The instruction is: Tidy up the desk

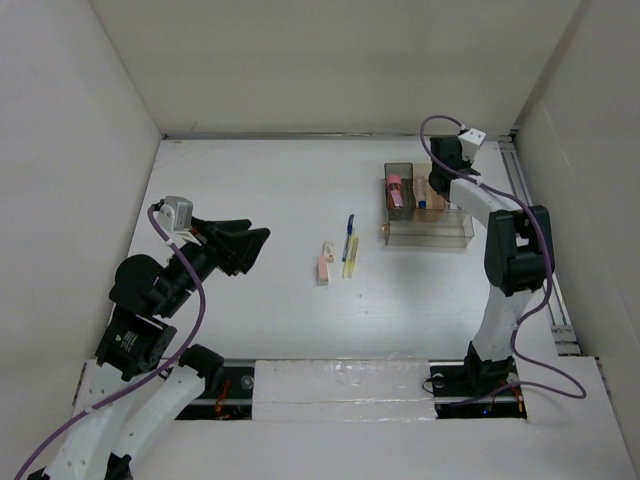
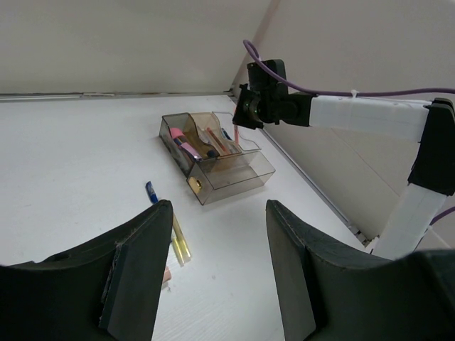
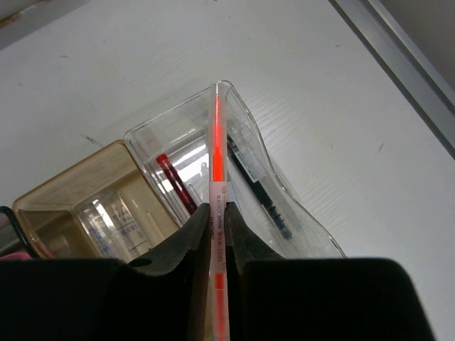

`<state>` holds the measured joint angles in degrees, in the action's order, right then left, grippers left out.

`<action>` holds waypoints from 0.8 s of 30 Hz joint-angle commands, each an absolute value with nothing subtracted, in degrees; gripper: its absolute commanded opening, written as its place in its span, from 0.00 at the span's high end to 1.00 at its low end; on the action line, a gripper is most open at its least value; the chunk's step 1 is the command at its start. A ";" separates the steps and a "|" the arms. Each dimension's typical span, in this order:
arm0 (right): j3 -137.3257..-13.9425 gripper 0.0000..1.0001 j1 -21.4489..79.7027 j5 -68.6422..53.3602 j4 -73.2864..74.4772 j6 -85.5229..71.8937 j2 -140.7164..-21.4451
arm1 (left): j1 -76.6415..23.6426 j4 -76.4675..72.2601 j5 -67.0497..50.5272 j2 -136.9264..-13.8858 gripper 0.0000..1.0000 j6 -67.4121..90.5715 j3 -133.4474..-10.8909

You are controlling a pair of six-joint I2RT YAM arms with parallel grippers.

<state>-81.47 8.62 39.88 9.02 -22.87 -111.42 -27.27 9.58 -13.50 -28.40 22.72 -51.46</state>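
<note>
Our right gripper [image 3: 217,217] is pinched narrow on an orange highlighter [image 3: 217,142]. Its two fingers press the barrel from either side, and the pen points away from the wrist. The highlighter's far end hangs over the clear end compartment of the plastic tray [image 3: 298,213]. That compartment holds a dark pen [image 3: 259,185] and a red pen [image 3: 174,181]. We cannot tell whether the tip touches the rim.

From above, the tray [image 1: 430,238] sits on the table [image 1: 280,190] toward its far right part, near the metal rail [image 1: 535,230]. One of its smoky compartments holds a pink item [image 1: 394,190].

Our left gripper [image 2: 219,209] hangs over the left side of the table, well apart from the tray. Its fingers are partly open and there is nothing between them.

Near the middle of the table lie a blue pen [image 1: 349,224] and, just beside it, a yellow highlighter [image 1: 350,257]. A small pale pink piece [image 1: 324,265] lies next to them. It may be an eraser, but it is too small for us to be sure.
</note>
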 commanded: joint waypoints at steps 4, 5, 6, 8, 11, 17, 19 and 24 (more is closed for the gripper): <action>-84.90 0.77 7.56 36.65 10.46 -23.73 -112.50 | -27.42 6.86 -14.06 -28.83 0.49 21.97 -51.33; -84.90 0.74 6.95 36.56 10.72 -23.99 -112.50 | -27.42 6.94 -14.06 -28.83 0.49 21.97 -51.33; -84.99 0.71 6.94 36.39 10.90 -24.17 -112.67 | -27.42 6.86 -14.06 -28.83 0.49 21.97 -51.24; -85.78 0.68 6.33 35.60 11.95 -24.35 -112.76 | -27.42 6.77 -14.06 -28.92 0.49 21.97 -51.15; -86.57 0.67 5.80 34.63 12.92 -24.87 -112.94 | -27.42 6.86 -14.06 -28.83 0.49 21.97 -51.24; -85.35 0.64 5.80 33.84 12.92 -26.63 -110.31 | -27.42 6.85 -13.97 -29.00 0.49 21.97 -51.15; -84.56 0.64 6.32 32.09 12.48 -27.86 -108.73 | -27.42 6.86 -14.15 -29.00 0.49 21.97 -51.15; -81.04 0.75 8.35 29.36 11.07 -29.18 -102.66 | -27.42 6.86 -13.97 -28.83 0.49 21.97 -51.24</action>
